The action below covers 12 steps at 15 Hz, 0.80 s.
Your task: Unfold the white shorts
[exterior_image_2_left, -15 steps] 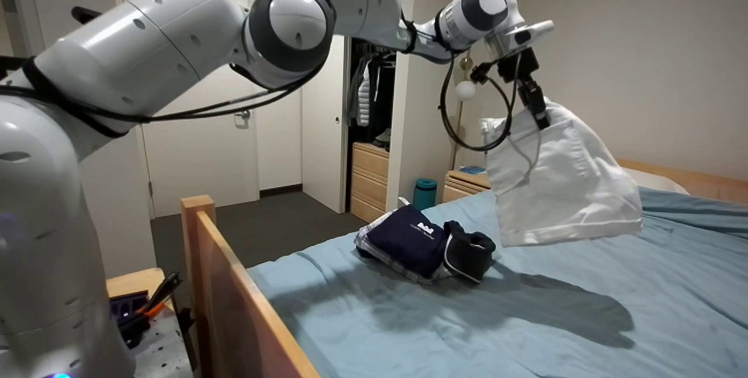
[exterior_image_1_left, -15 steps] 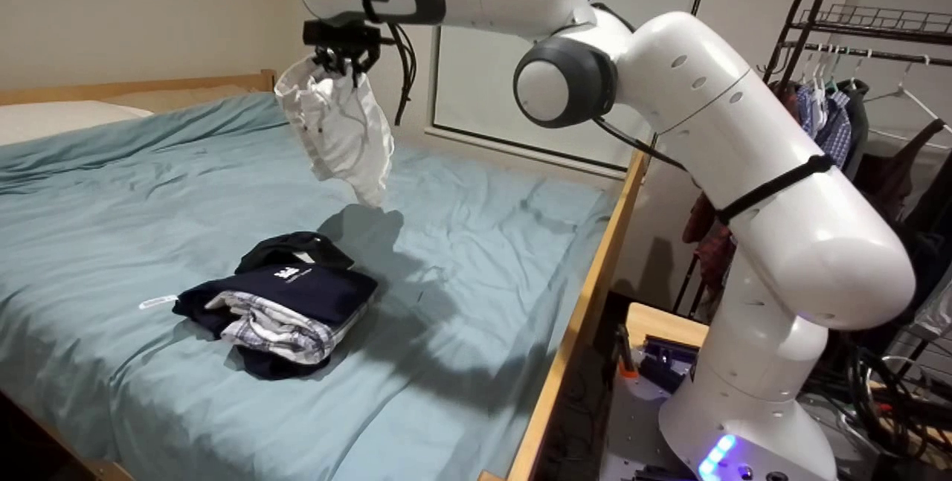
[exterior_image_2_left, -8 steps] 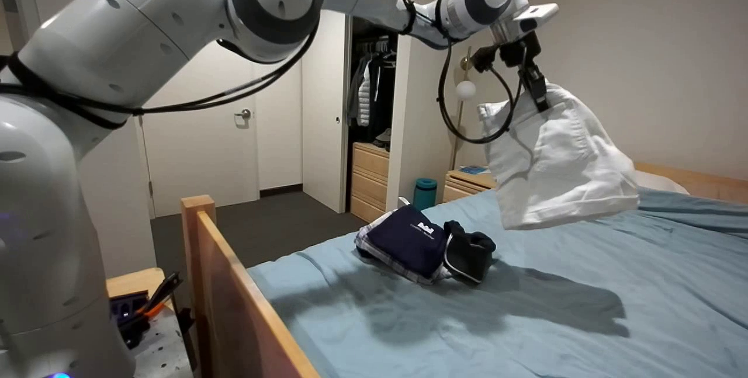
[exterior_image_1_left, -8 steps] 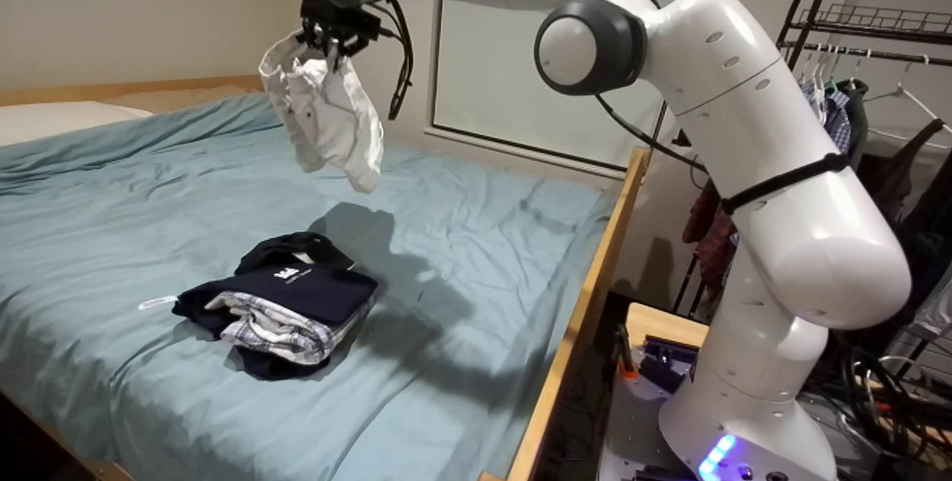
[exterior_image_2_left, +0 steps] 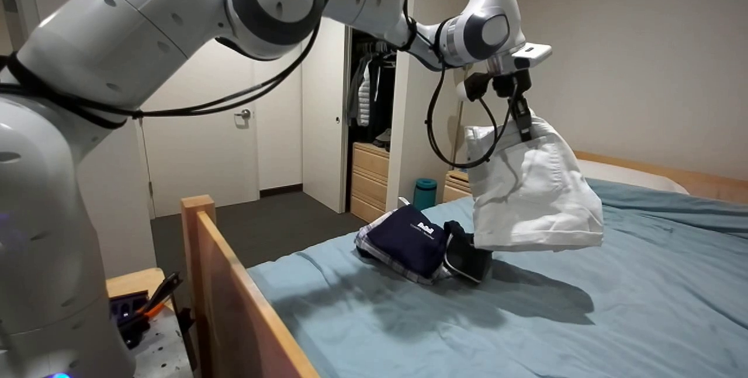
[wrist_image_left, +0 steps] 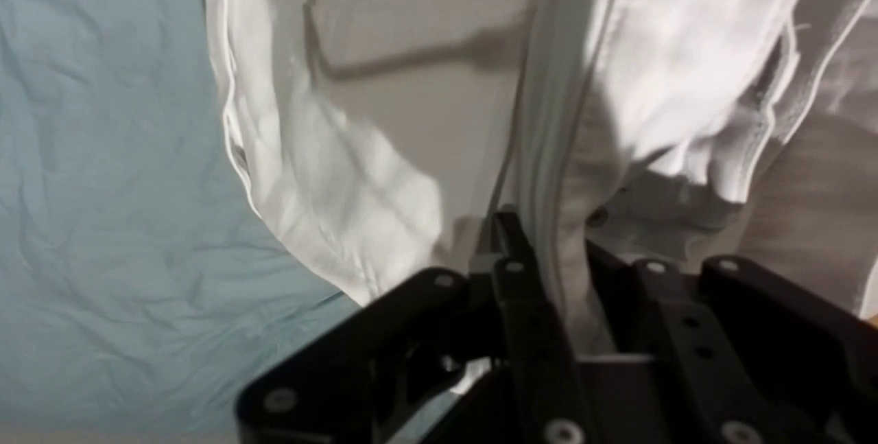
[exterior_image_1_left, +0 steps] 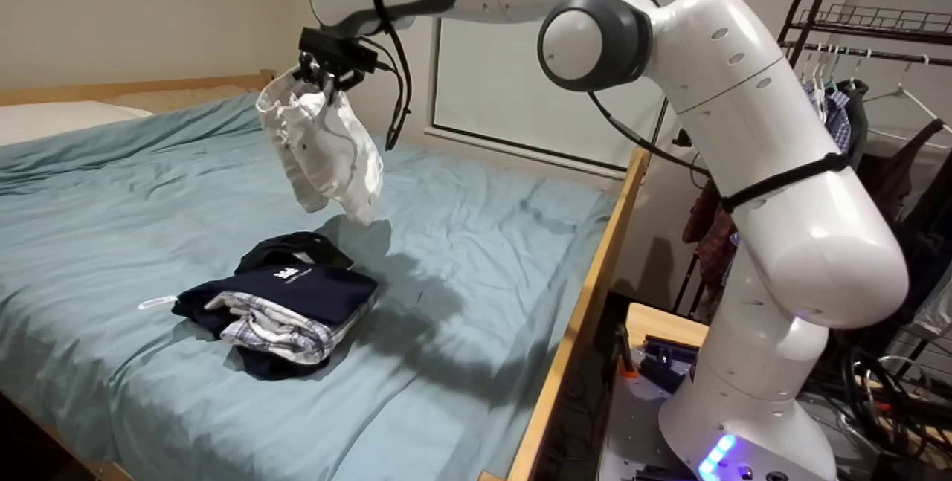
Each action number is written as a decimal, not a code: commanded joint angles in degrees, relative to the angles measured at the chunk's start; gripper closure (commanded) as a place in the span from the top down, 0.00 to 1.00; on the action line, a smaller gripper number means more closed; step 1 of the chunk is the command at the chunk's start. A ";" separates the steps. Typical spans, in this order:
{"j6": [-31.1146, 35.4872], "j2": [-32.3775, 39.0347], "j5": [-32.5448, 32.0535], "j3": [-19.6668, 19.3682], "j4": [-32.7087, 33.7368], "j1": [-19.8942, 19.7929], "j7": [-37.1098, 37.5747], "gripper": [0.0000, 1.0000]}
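Note:
The white shorts (exterior_image_1_left: 327, 150) hang in the air over the blue bed, held near their upper edge. In an exterior view they hang largely spread, with the pocket side showing (exterior_image_2_left: 537, 197); their lower hem is apart from the bed. My gripper (exterior_image_1_left: 325, 91) is shut on the shorts, and it also shows in an exterior view (exterior_image_2_left: 525, 131). In the wrist view a thick seamed fold of the shorts (wrist_image_left: 384, 121) runs between the two black fingers of the gripper (wrist_image_left: 551, 238). The far side of the shorts is hidden.
A folded navy garment (exterior_image_1_left: 305, 291) with plaid cloth (exterior_image_1_left: 279, 332) under it and a black garment (exterior_image_1_left: 286, 249) lie on the bed (exterior_image_1_left: 483, 243), below and beside the shorts. A wooden bed rail (exterior_image_1_left: 584, 310) stands between bed and robot base.
My gripper and the shorts first rose, then came down lower than at the start. In an exterior view they shifted left, so the shorts now overlap the black garment. The pile has not moved.

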 commanded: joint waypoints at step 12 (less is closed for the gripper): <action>17.37 -14.43 2.48 -3.08 -26.80 -1.63 10.00 0.03</action>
